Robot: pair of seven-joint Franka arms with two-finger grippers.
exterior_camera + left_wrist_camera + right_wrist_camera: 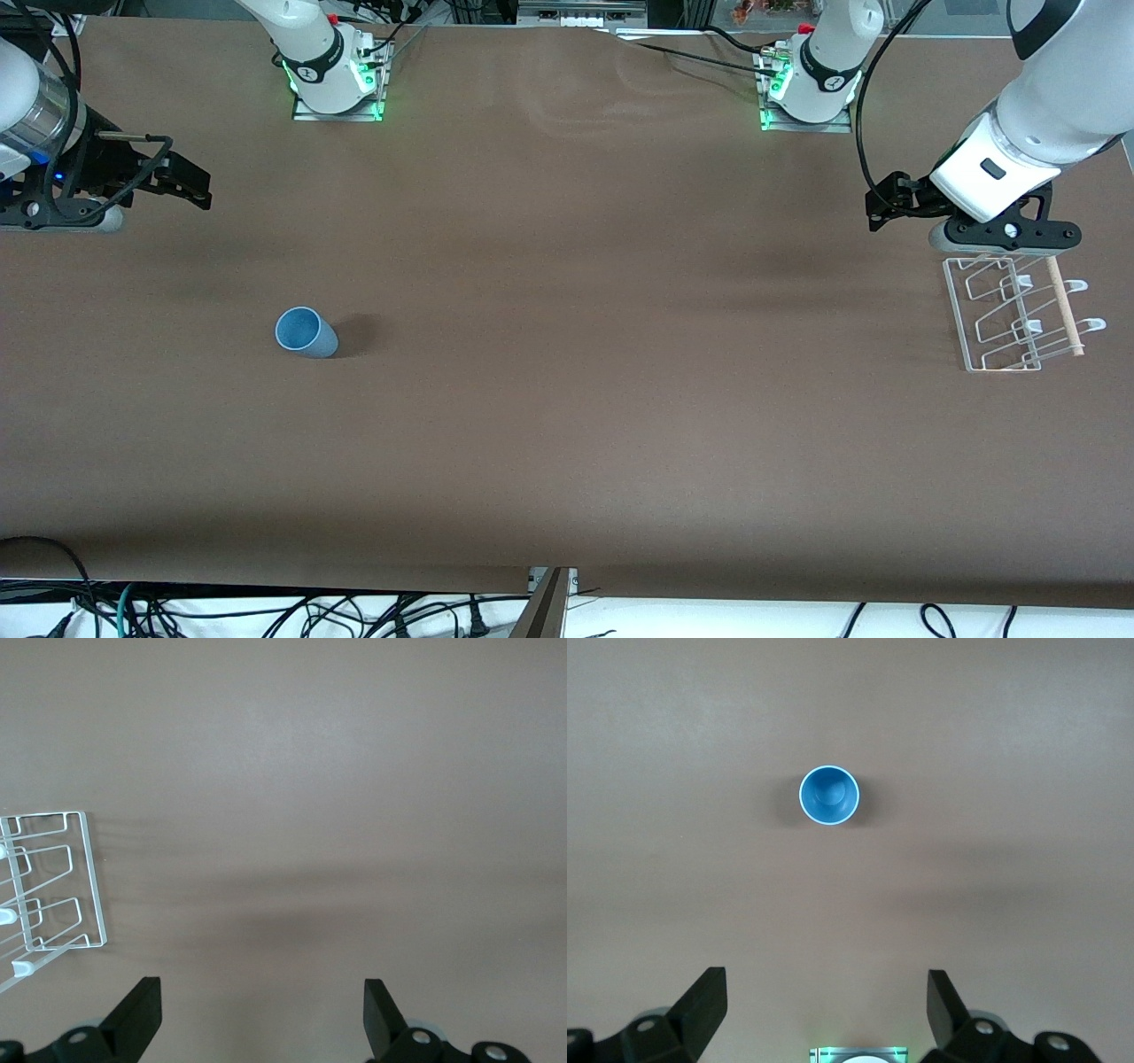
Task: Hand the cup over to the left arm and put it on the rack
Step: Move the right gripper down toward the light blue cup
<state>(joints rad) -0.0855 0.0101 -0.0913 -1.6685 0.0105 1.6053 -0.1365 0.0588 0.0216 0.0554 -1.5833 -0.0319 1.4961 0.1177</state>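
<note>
Blue cup (pixel 306 332) (upright) on table (pixel 567 425)

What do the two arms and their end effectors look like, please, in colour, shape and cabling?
Both arms are glossy white with rounded segments and dark grey joint bands; their bases glow green. The left arm ends in a black two-finger left end effector with wedge-shaped fingers, and a black cable loops down to its wrist. The right end effector looks alike, with black cables and a blue light at its wrist.
</note>
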